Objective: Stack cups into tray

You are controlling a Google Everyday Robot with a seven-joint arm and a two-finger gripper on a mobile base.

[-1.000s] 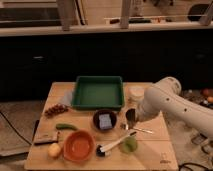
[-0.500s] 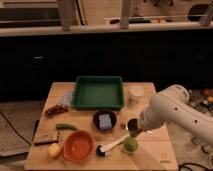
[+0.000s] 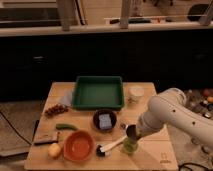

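Task's barely started, by my reckoning. Gripper [image 3: 135, 129] is at lower right-centre of the frame, on the end of the white arm [image 3: 170, 117] reaching in from the right. Can't tell whether it's shut, or whether the dark shape at its end is a cup or just part of the gripper. It hangs right over the pale green cup [image 3: 129, 146], which stands on the table [image 3: 150, 159] nr the front edge. Can't tell whether the two touch, or whether that dark end's partly inside.

Tray [image 3: 98, 79] sits upper centre of the table, well apart from the green cup, w/ nothing in it that I can see. So nothing's delivered so far.

Done, judging by the layout: the gripper moved over the green cup. Left to do: pick up the green cup, then get it across and set down in the tray. The black bowl [image 3: 105, 120], w/ a blue thing in it, lies btwn the cup and the tray, so the carry prob. needs to clear it.

Other bits: orange bowl [image 3: 78, 145] at lower left-centre, and a white-handled brush [image 3: 111, 146] btwn it and the green cup, its handle just beside that cup. Grapes [image 3: 56, 109] lie at left, and a small white pot [image 3: 136, 92] sits right of the tray. None needs shifting, I'd say, but the brush handle could get nudged.
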